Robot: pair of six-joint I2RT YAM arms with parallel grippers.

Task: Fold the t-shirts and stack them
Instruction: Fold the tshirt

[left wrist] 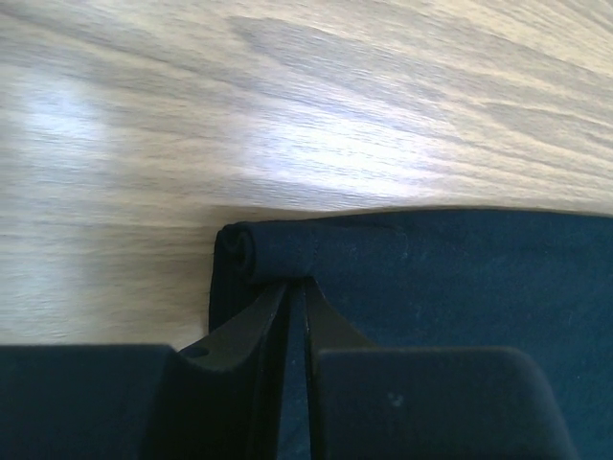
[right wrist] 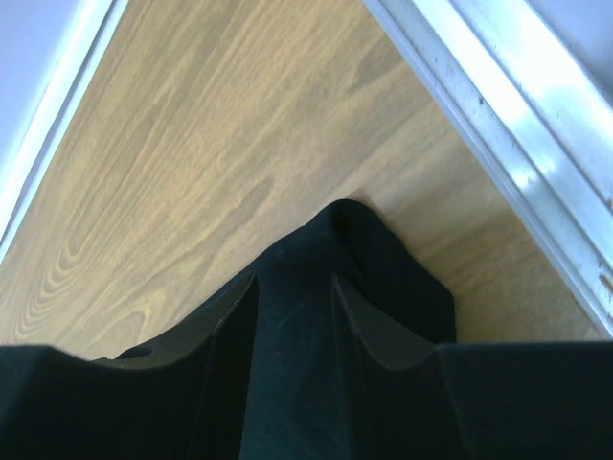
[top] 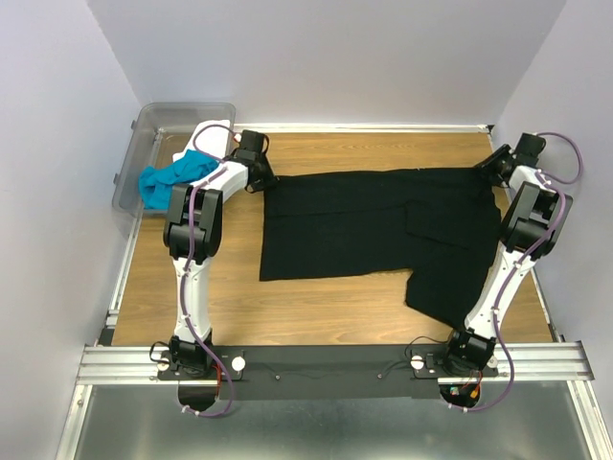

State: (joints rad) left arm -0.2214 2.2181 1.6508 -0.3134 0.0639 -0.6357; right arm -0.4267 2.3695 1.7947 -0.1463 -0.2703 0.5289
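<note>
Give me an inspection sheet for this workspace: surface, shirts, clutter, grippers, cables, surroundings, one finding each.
Surface: wooden table, bare around the cloth.
Job's things: black shirt spread flat mid-table; turquoise shirt and white shirt bunched at the far left corner, unfolded.
Clutter: clear bin at the far left corner.
Grippers: left gripper shut on the black shirt's far left corner; right gripper part open at its far right corner.
Cables: purple cable looped along each arm.
Surroundings: pale walls on three sides; metal rail at the near edge.
</note>
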